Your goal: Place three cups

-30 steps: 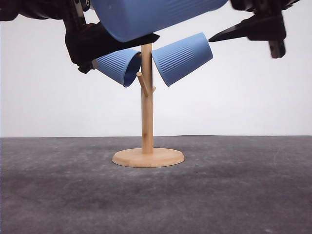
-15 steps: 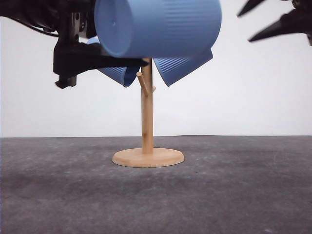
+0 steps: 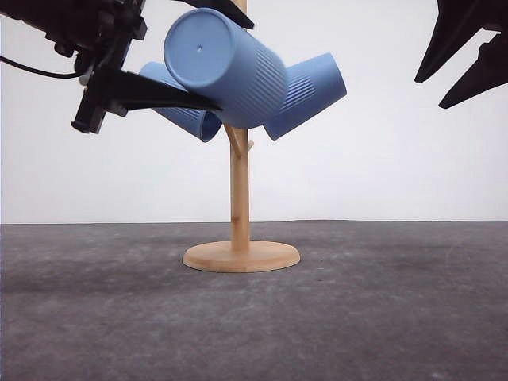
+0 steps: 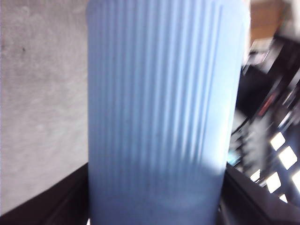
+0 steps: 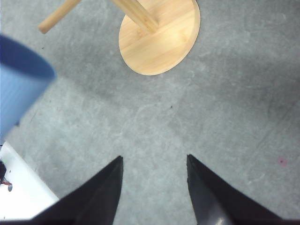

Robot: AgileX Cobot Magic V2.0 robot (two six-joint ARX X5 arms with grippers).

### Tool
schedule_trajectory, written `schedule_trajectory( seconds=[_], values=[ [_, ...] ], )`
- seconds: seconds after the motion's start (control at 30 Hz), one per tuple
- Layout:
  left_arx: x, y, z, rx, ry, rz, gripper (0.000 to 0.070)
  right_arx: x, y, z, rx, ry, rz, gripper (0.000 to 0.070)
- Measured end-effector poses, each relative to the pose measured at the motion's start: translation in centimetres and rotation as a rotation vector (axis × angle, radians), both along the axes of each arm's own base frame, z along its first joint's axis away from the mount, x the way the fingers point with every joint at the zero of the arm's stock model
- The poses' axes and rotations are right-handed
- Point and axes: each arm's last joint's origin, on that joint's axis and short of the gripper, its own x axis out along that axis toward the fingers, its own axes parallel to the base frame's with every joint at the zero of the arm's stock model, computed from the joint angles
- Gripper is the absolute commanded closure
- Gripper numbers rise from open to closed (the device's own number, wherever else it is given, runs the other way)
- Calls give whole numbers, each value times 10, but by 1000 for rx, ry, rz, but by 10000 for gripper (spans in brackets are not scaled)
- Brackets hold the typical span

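The near cup [image 3: 226, 67] hides the upper post of the wooden stand [image 3: 240, 190] and the mouths of the right-hand cup [image 3: 309, 91] and left-hand cup [image 3: 178, 111], so their seating on pegs cannot be told. The left gripper [image 3: 171, 55] runs off the top edge, as does the right gripper [image 3: 468, 51]. The wrist view of the held cup is blurred.
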Motion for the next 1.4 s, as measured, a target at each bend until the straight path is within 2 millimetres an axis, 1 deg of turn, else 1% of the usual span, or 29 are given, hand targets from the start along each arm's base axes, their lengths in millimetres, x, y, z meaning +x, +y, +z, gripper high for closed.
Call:
schedule_trajectory(
  seconds=[0.2,0.4,0.5,0.63,0.7,0.9,1.1,1.23,1.4],
  values=[
    [6,11,-2,-37,176,83,312,1,0,0,1,-12,1,429],
    [9,18,-3,-74,277,95,312,1,0,1,1,-19,1,429],
    [13,20,-9,-69,322,106,312,2,0,1,2,-30,1,429],
    [22,18,-22,-53,373,119,311,3,0,2,3,-37,1,429],
    [27,16,-28,-55,376,114,311,3,0,2,3,-37,1,429],
    [45,9,-36,-75,352,113,311,3,0,2,3,-37,1,429],
    [65,6,-33,-87,351,132,312,3,0,2,3,-37,1,429],
    [77,8,-37,-85,362,156,311,3,0,2,3,-37,1,429],
    [79,8,-40,-81,370,160,307,3,0,2,3,-37,1,429]
  ],
)
